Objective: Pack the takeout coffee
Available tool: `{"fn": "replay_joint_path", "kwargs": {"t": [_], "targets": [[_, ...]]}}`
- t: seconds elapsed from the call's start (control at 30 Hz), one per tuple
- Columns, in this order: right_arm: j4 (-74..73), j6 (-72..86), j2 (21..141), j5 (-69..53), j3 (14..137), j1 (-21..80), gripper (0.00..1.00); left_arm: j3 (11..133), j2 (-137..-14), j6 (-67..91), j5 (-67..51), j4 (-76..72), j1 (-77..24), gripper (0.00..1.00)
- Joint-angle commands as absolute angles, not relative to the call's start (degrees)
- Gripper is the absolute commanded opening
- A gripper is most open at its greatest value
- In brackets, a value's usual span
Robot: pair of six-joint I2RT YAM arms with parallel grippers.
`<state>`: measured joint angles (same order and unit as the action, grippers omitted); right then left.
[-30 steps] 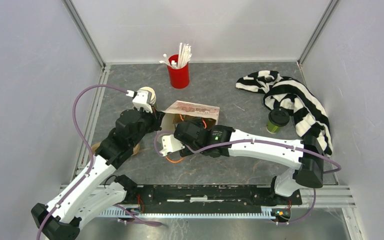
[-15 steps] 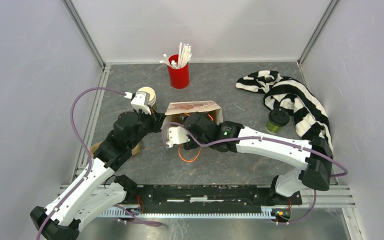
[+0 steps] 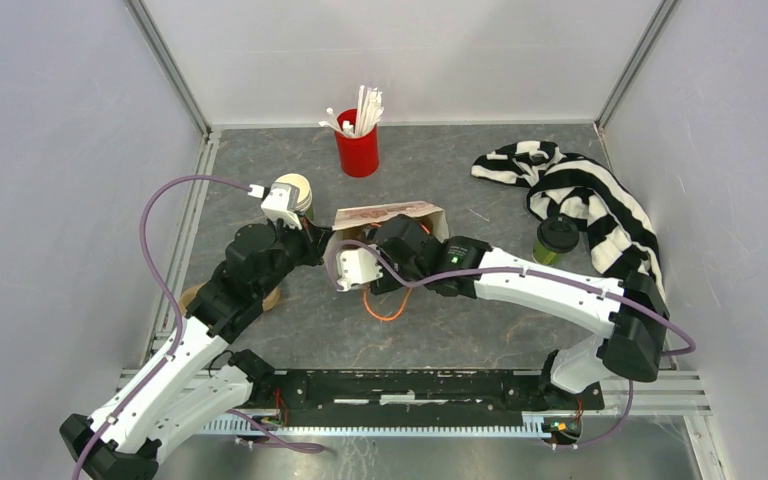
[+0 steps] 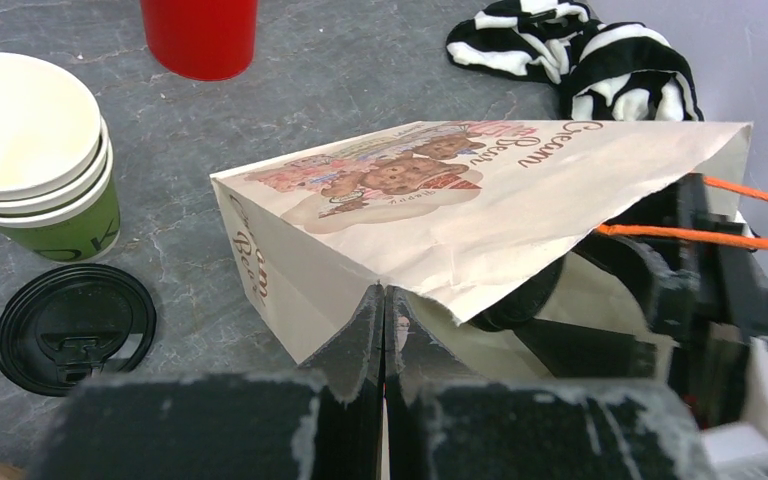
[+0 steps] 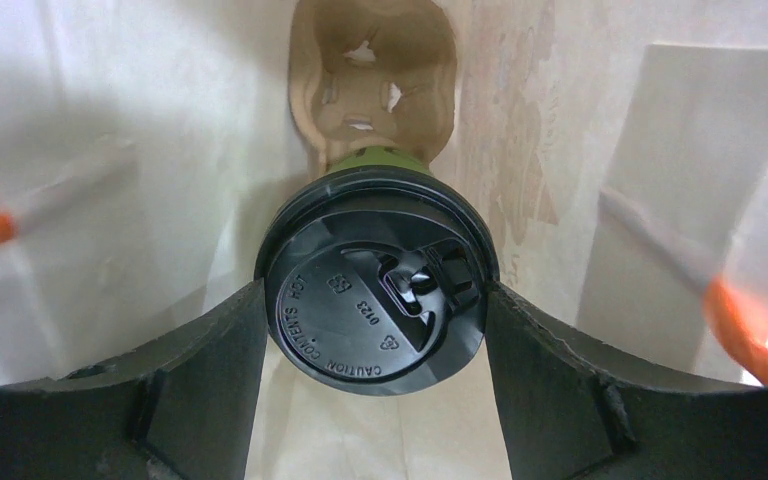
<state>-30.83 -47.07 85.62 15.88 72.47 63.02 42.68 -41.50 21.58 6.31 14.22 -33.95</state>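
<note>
Though deep inside the bag (image 5: pixel 110 150), black-lidded green cup (image 5: pixel 378 290) firm in grip of right hand (image 5: pixel 375 345).

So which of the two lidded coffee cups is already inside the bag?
The cup clamped in the right gripper, inside the paper bag; the other cup stands outside, beside the striped cloth.

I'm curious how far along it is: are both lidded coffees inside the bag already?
No: one lidded cup stands beside the striped cloth, well outside the paper bag.
</note>
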Motion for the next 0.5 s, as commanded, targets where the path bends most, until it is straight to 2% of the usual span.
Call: {"fn": "replay_joint_path", "kwargs": {"t": [0.0,0.3,0.47], "targets": [[-20.9,-49.4,87.7,12.5,67.7,60.3,0.39,42.9,-41.2,23.1,6.5,12.4,-34.2,0.02],[-30.6,-48.6,88.6,11.5,78.3,60.3,0.39,43.7,-41.9,22.9,7.3,13.6,-34.3,0.02],[-33.9,-50.2,86.1,13.5,77.2,60.2,0.39,43.7,-42.4,22.8,7.5,13.6,-34.2,0.02]]}}
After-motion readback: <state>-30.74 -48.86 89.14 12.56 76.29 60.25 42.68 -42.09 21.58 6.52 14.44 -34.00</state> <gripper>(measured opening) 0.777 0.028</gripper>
